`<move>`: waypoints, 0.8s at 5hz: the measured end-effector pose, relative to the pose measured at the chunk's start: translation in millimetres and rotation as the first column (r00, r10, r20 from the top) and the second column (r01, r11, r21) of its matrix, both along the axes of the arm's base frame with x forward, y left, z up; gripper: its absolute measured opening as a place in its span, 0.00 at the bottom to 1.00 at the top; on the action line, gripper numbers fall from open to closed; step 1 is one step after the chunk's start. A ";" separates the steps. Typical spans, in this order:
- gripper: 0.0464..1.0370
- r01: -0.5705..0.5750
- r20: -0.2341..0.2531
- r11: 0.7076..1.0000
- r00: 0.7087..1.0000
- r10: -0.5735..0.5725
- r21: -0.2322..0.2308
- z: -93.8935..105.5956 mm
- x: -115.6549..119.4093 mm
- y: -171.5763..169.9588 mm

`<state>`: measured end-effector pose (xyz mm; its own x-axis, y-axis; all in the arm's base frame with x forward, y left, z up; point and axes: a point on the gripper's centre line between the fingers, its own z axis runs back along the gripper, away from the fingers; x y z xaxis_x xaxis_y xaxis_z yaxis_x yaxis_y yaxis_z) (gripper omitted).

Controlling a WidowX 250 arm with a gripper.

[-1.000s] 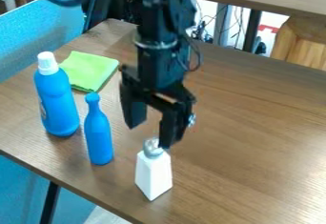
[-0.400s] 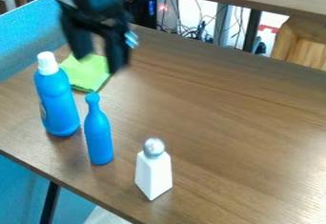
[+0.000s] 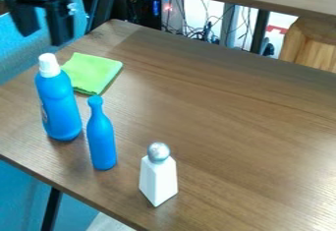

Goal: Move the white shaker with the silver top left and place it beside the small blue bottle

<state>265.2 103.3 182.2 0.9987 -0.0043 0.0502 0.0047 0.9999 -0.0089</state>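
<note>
Black gripper (image 3: 44,37), upper left | jaws wide apart, empty | white-capped blue bottle (image 3: 58,104) below | low sweep might topple it

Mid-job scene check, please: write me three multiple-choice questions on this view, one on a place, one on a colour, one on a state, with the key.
1. Where does the slim blue bottle stand?
A) On the cloth
B) Between the white-capped bottle and the white container
C) Beyond the cloth

2. What colour is the cloth?
A) Green
B) Red
C) Black

3. On the gripper, how are the jaws?
A) Shut on a bottle
B) Shut and empty
C) Open and empty

Key:
1. B: the white-capped bottle is on its left in the view, the silver-topped white container on its right.
2. A: its whole visible surface is bright green.
3. C: a gap shows between the jaws, with nothing held in it.
</note>
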 end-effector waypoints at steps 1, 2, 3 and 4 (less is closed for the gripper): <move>0.96 -0.028 -0.028 1.000 0.999 0.028 -0.009 -6.3 15.5 32.9; 0.96 -0.043 -0.069 0.999 0.997 0.041 -0.022 -18.0 36.1 58.4; 0.96 -0.052 -0.100 0.999 0.994 0.050 -0.017 -28.6 55.6 71.7; 0.96 -0.064 -0.115 0.998 0.991 0.062 -0.015 -38.1 76.3 80.8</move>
<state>341.5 184.0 144.1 0.9962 0.0588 -0.0645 -0.0605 0.9979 -0.0247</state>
